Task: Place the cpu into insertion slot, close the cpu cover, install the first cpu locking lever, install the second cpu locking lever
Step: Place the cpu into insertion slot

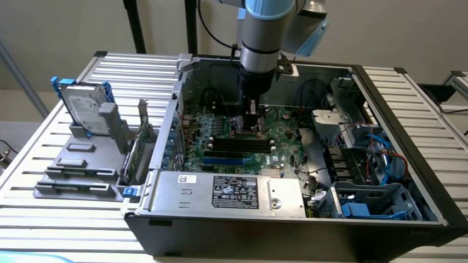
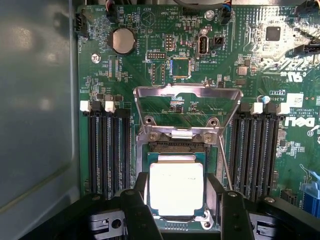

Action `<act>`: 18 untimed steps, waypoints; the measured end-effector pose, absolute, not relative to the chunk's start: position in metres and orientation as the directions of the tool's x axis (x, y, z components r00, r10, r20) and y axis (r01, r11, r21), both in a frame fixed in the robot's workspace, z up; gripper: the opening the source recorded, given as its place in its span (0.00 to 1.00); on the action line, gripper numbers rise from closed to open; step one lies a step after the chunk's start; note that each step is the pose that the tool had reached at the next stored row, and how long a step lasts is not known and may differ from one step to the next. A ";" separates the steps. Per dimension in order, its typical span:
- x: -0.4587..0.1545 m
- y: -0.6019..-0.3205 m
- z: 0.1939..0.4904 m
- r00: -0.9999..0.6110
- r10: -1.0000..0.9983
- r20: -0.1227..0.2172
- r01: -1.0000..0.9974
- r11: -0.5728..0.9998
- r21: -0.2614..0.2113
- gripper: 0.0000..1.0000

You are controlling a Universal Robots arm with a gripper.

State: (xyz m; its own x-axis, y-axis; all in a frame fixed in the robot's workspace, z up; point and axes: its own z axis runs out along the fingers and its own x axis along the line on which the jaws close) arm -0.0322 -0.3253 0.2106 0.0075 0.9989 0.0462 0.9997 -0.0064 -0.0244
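Over the insertion slot (image 2: 176, 197) my gripper (image 2: 177, 202) straddles the cpu (image 2: 176, 188), jaws gripping its side edges; the cpu cover (image 2: 186, 107) stands raised, leaving access.

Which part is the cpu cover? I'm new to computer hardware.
On the green circuit board, look between the two banks of long black memory slots. The cpu cover is the thin silvery metal frame, flipped open beyond the pale square cpu; unlike its neighbours, its central window shows board through it.

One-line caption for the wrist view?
The cpu is held over the insertion slot between the hand's fingers; cpu cover open.
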 end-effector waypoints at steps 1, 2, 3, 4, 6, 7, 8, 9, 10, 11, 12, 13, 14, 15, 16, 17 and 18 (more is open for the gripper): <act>-0.032 -0.325 0.210 0.010 0.999 0.047 1.000 -0.009 -0.024 0.54; -0.032 -0.325 0.210 0.014 0.999 0.047 1.000 -0.012 -0.024 0.54; -0.032 -0.325 0.210 0.017 0.999 0.047 1.000 -0.015 -0.024 0.54; -0.032 -0.325 0.210 0.020 0.999 0.047 1.000 -0.018 -0.025 0.54; -0.032 -0.326 0.209 0.028 0.998 0.048 0.999 -0.027 -0.024 0.54; -0.032 -0.326 0.209 0.032 0.998 0.048 0.999 -0.031 -0.024 0.54; -0.032 -0.326 0.209 0.036 0.998 0.047 0.999 -0.035 -0.024 0.54; -0.032 -0.326 0.209 0.039 0.998 0.047 0.999 -0.038 -0.024 0.54; -0.032 -0.326 0.208 0.041 0.998 0.047 0.999 -0.040 -0.024 0.54; -0.032 -0.327 0.208 0.043 0.998 0.047 0.999 -0.042 -0.025 0.54; -0.032 -0.327 0.208 0.044 0.998 0.047 0.999 -0.043 -0.024 0.54; -0.032 -0.327 0.208 0.046 0.998 0.047 0.999 -0.045 -0.024 0.54; -0.032 -0.327 0.207 0.047 0.998 0.047 0.999 -0.046 -0.024 0.54; -0.032 -0.327 0.207 0.048 0.998 0.047 0.999 -0.047 -0.024 0.54; -0.032 -0.327 0.207 0.048 0.998 0.047 0.999 -0.047 -0.024 0.54; -0.032 -0.327 0.207 0.048 0.998 0.047 0.999 -0.047 -0.023 0.54; -0.032 -0.327 0.206 0.048 0.998 0.047 0.999 -0.047 -0.023 0.54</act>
State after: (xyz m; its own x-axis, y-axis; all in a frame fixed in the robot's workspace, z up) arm -0.0316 -0.3271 0.2064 0.0480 0.9977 0.0473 0.9986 -0.0470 -0.0233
